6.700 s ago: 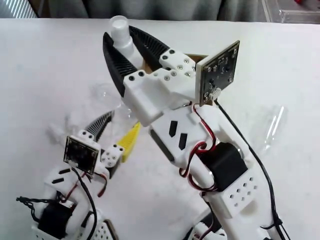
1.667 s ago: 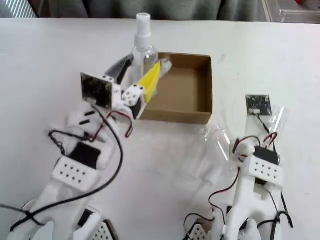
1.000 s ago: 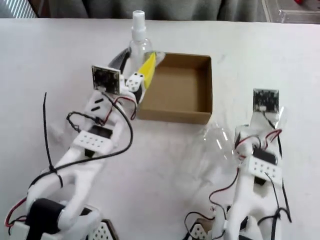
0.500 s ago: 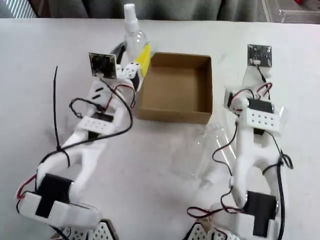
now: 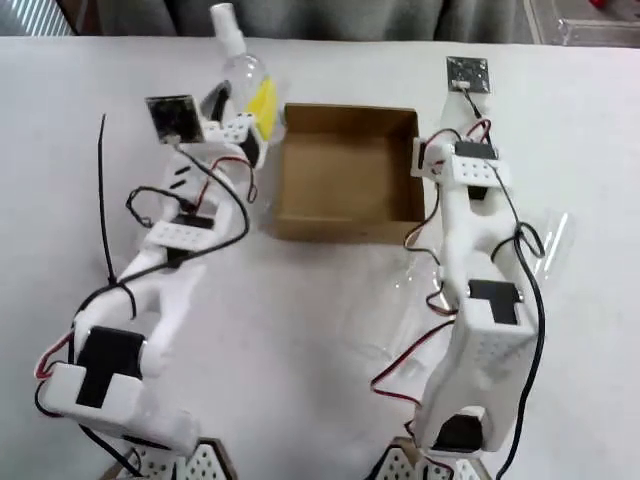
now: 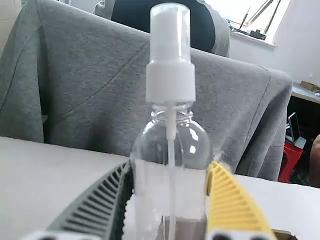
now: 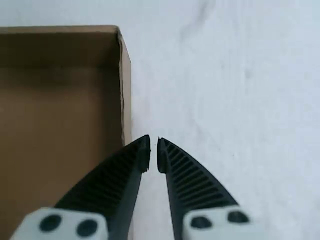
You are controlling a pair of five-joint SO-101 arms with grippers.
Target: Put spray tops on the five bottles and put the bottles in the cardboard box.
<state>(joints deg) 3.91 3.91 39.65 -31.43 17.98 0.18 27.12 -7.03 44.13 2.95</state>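
On the far left of the table (image 5: 320,340) the left claw (image 5: 240,102) is clamped round the belly of a bottle (image 5: 243,72), its grey and yellow fingers pressing either side of the clear wall. The white spray top (image 5: 224,20) is already seated on the neck. The bottle is held off the table, just left of the far-left corner of the cardboard box (image 5: 345,228) and not yet over it. It looks empty, so it should be light. The thin plastic is smooth and will probably give a little under pressure, so the wide body is the safer hold, while the narrow pump would likely slip or tip. In the middle the box sits open, with nothing showing inside. At its right wall the right claw (image 7: 153,147) hangs with its tips almost meeting and nothing between them, just outside the cardboard edge. Further right a clear bottle (image 5: 552,238) lies on the table beside that arm. I cannot tell whether it has a top.
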